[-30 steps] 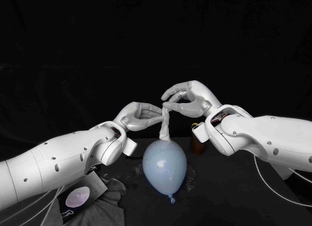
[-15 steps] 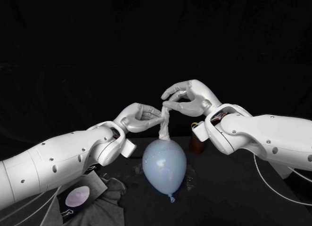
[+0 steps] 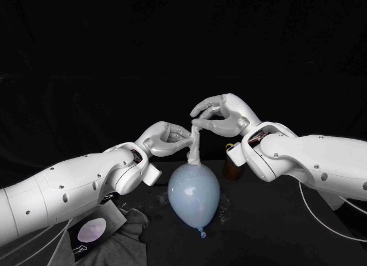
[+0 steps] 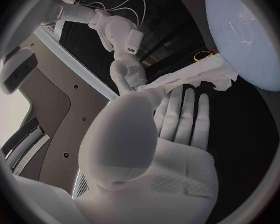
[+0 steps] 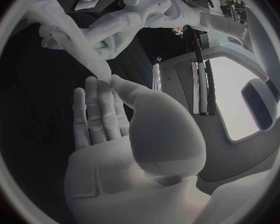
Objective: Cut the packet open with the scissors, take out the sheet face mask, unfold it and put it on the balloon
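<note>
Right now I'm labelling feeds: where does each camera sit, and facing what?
Head view: on the head, looking down at table; both arms, left robot hand and right robot hand pinching the sheet mask above the balloon.
Left wrist view: behind that palm, facing sheet mask and balloon.
Right wrist view: behind that palm, facing sheet mask.
Wrist views share it.

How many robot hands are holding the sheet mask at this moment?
2. The left robot hand pinches the twisted sheet mask partway up, above the balloon. The right robot hand pinches its upper end.
</note>
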Action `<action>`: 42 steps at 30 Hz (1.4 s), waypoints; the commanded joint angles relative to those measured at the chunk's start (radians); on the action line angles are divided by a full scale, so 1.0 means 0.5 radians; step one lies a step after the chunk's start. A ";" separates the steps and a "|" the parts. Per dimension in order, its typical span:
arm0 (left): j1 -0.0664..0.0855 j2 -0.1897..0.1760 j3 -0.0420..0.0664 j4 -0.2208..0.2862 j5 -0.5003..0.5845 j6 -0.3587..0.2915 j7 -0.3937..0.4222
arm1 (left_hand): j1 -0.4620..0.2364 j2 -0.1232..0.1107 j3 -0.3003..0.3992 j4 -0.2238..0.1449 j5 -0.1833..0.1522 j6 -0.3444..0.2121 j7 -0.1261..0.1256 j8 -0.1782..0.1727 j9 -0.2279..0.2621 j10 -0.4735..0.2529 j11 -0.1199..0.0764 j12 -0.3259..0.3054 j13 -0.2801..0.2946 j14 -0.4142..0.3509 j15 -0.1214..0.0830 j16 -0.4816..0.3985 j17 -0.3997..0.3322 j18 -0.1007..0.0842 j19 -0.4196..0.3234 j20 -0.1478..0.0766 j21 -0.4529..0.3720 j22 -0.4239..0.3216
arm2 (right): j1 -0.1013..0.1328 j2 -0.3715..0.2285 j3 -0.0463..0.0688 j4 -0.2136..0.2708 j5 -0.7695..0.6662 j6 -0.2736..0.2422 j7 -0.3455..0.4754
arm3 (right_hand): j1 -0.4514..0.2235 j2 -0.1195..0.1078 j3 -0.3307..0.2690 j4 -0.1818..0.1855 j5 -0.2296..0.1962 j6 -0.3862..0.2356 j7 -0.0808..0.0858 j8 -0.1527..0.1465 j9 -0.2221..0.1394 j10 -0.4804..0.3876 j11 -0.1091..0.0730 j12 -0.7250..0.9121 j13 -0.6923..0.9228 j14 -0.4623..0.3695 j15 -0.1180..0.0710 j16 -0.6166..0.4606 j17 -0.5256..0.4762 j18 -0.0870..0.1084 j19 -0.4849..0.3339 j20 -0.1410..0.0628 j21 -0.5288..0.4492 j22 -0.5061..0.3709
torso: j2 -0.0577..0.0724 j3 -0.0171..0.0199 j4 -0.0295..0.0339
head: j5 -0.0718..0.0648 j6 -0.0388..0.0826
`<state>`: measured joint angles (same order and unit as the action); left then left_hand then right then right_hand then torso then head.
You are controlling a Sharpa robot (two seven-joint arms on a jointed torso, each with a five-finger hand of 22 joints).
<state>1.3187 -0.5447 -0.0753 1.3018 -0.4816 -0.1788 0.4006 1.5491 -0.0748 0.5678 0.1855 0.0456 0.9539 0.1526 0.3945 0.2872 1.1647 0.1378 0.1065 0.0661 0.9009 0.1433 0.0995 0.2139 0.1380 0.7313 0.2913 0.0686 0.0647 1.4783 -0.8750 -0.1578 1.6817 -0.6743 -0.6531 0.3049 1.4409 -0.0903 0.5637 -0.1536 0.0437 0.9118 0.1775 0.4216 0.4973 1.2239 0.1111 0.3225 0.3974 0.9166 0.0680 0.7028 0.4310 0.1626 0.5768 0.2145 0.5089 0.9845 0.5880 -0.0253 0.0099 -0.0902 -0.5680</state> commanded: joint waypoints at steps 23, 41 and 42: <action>0.061 -0.150 0.050 0.066 0.071 0.115 -0.040 | -0.152 -0.036 0.249 -0.074 0.005 -0.097 0.051 0.130 0.334 0.081 -0.005 -0.080 0.005 0.084 -0.012 0.026 0.008 0.061 0.153 -0.009 0.036 0.021 | -0.006 -0.042 -0.006 -0.090 -0.118 0.065 -0.053 | 0.019 0.038 0.155 -0.171 0.008 0.005 -0.015 0.013 0.002 0.027 -0.032 0.002 -0.004 -0.004 -0.014 0.011 0.000 0.040 0.004 -0.010 0.009 0.003 | 0.001 -0.0007 0.002 | -0.008 -0.011; 0.106 -0.146 0.052 0.066 0.296 0.218 -0.119 | -0.244 0.067 0.277 -0.079 0.004 -0.235 0.084 0.216 0.538 0.036 0.009 -0.081 0.008 0.321 -0.058 0.122 0.076 0.089 0.450 -0.100 0.209 0.087 | -0.005 0.024 -0.006 -0.165 -0.228 0.092 -0.098 | 0.012 0.040 0.156 -0.171 0.008 0.000 -0.013 0.012 0.000 0.024 -0.030 -0.004 -0.009 -0.006 -0.011 0.006 -0.004 0.038 0.001 -0.011 0.004 0.004 | 0.000 -0.0003 0.000 | -0.006 -0.017; 0.107 -0.147 0.052 0.066 0.306 0.213 -0.119 | -0.244 0.068 0.277 -0.079 0.004 -0.237 0.085 0.217 0.541 0.035 0.009 -0.081 0.008 0.322 -0.058 0.123 0.077 0.089 0.450 -0.100 0.209 0.087 | -0.005 0.024 -0.006 -0.169 -0.230 0.095 -0.100 | 0.012 0.040 0.156 -0.171 0.008 0.000 -0.013 0.012 0.000 0.024 -0.030 -0.004 -0.009 -0.006 -0.011 0.006 -0.004 0.038 0.001 -0.011 0.004 0.004 | 0.000 -0.0004 0.000 | -0.007 -0.018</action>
<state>1.3699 -0.6189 -0.0508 1.3344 -0.3842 -0.0904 0.3460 1.4245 -0.0492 0.7027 0.1435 0.0441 0.8387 0.1951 0.5013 0.4037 1.1901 0.1432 0.0690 0.0692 1.0564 0.1128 0.1548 0.2521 0.1716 0.9509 0.2397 0.1696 0.1075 1.4753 -0.8639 -0.1614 1.5994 -0.7550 -0.6225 0.2644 1.4409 -0.0903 0.5637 -0.1536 0.0437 0.9128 0.1765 0.4216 0.4964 1.2259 0.1129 0.3201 0.3940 0.9146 0.0669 0.7050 0.4300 0.1696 0.5767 0.2146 0.5087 0.9849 0.5886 -0.0251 0.0098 -0.0920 -0.5752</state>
